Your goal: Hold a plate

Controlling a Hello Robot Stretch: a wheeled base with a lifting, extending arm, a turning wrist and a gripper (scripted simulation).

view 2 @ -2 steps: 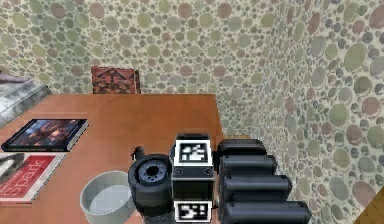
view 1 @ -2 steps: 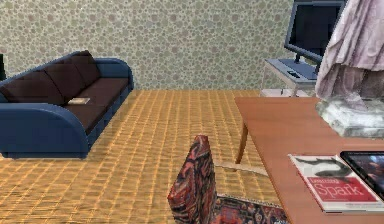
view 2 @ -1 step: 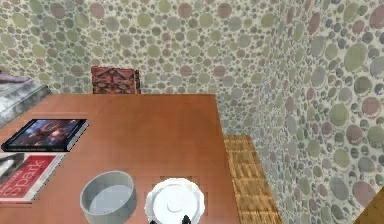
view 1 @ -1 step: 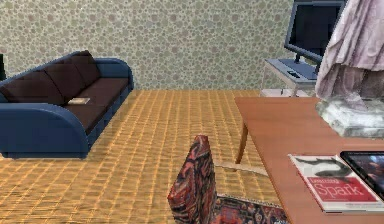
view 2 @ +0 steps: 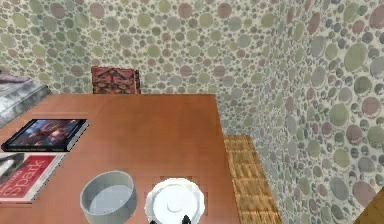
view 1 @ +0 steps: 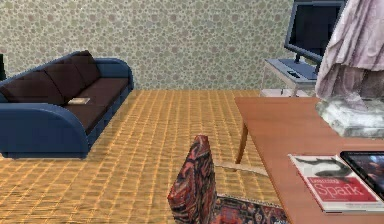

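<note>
A white round plate (view 2: 176, 200) lies on the brown wooden table (view 2: 150, 125) near the arm side view's bottom edge. A dark part that looks like my gripper (view 2: 154, 214) pokes up from that bottom edge at the plate's left rim. I cannot tell whether it touches the plate or holds anything. A grey bowl (view 2: 108, 194) stands just left of the plate. The forward view takes in the same table (view 1: 290, 125) on its right.
A dark book (view 2: 45, 135) and a red magazine (view 2: 22, 178) lie on the table's left part. A patterned chair (view 2: 115, 80) stands at the far side, and another chair (view 1: 200, 185) at the near corner. A statue (view 1: 355, 60), a monitor (view 1: 315, 30) and a blue sofa (view 1: 60, 100) stand around the open floor.
</note>
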